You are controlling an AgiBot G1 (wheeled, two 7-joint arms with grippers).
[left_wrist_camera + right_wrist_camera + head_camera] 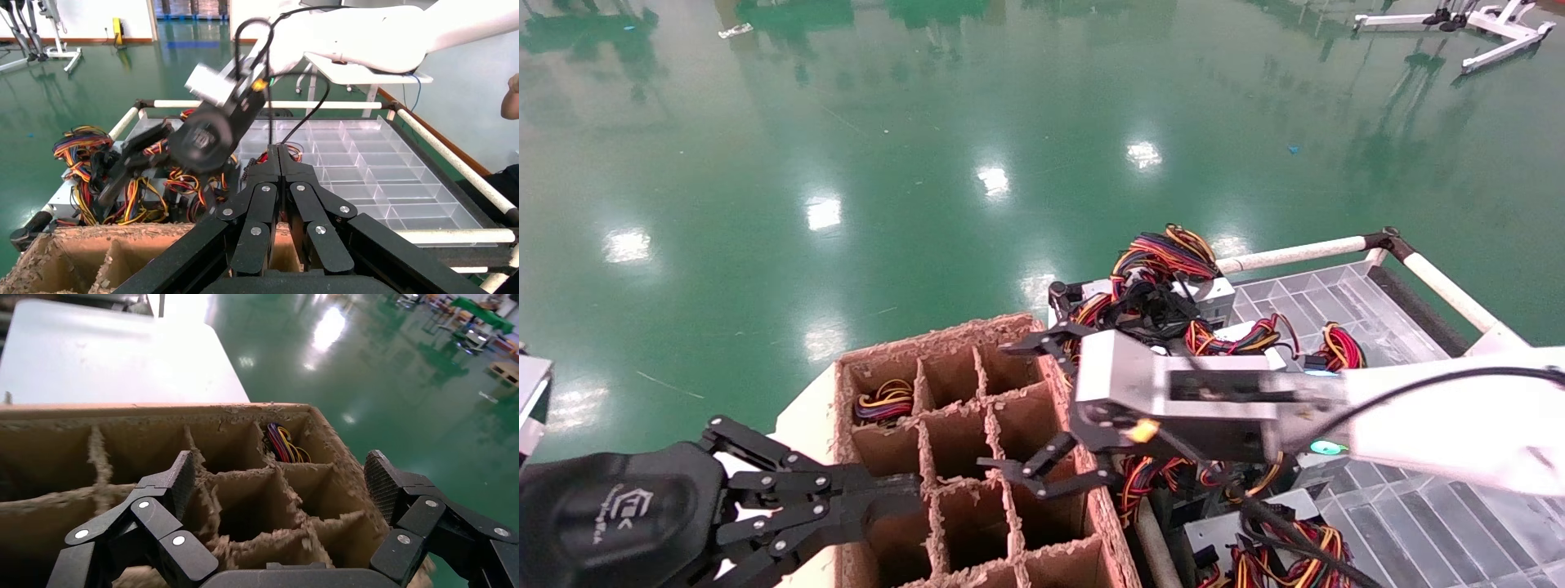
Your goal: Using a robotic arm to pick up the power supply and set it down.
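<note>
Several power supplies (1173, 294) with looped red, yellow and black wires lie heaped on the left part of a clear tray (1344, 298); the same heap (92, 165) shows in the left wrist view. Another power supply's wires (884, 400) (283, 443) show in a far-left cell of the cardboard box (1050, 384). My right gripper (1001, 406) (281, 478) (119, 171) hangs open and empty over the box's right-hand cells. My left gripper (911, 490) (278, 150) is shut on nothing at the box's near left wall.
The cardboard box (294, 407) has ragged dividers forming several cells and stands on a white table (801, 425). White rails (1295, 255) frame the tray's cart. More power supplies (1279, 547) lie at the near right. A green floor lies beyond.
</note>
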